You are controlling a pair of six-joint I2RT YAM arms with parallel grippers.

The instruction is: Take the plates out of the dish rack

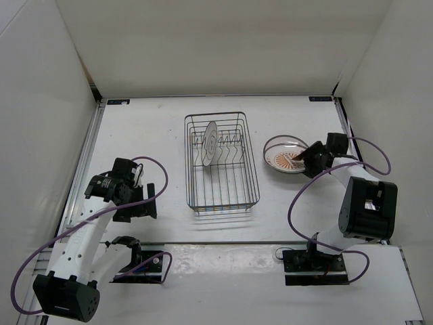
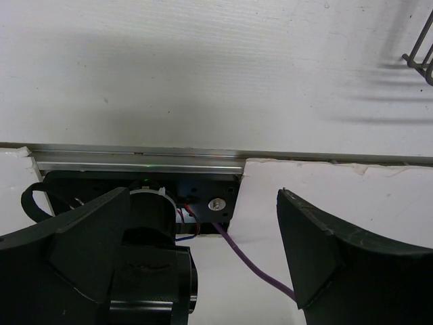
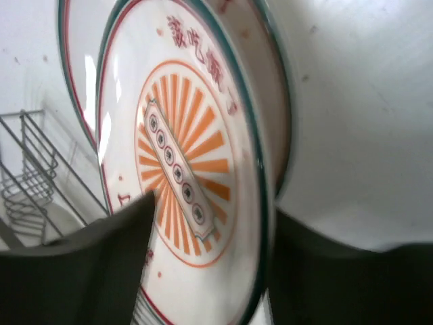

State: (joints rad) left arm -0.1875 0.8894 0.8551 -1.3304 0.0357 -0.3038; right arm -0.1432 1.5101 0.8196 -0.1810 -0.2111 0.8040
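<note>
Unloading two-thirds done: two plates (image 1: 284, 158) stacked on the table (image 1: 149, 135), centre right; one plate (image 1: 210, 143) left upright in the dish rack (image 1: 222, 196). Stack rim straddled by right end effector (image 1: 301, 158); not gripped.

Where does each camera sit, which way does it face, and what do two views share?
Top external: above and behind, looking down on the table; left arm, right arm, dish rack, unloaded plates show.
Left wrist: on the left arm, facing the table's near-edge rail; open left gripper in view.
Right wrist: on the right arm, close over the top plate; right gripper straddles its rim.
Shared: top and right wrist both show those plates and the dish rack.
</note>
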